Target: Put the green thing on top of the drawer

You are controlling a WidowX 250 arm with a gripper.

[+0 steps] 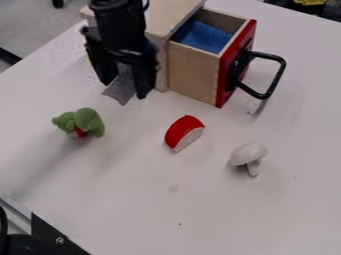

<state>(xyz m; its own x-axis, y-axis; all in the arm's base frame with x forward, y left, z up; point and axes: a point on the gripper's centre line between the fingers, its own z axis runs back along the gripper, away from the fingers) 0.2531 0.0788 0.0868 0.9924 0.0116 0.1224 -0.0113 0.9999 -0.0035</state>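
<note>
The black gripper (121, 89) hangs at the upper left, in front of the wooden drawer unit (157, 21). Its fingers stand apart, open, with a grey patch between them that I cannot identify. Below and left of it, separated by bare table, lies the green thing (89, 121), a rounded, lumpy toy with a small red part underneath. The drawer (193, 72) is pulled out toward the right; it has pale wood sides, a red front, a black handle and a blue cloth inside. The arm covers part of the unit's top.
A red piece with a white cut face (183, 132) lies mid-table, below the drawer. Farther right is a white mushroom (248, 155). The black handle (275, 74) juts out to the right of the drawer. Metal and black parts (57, 238) edge the lower left corner.
</note>
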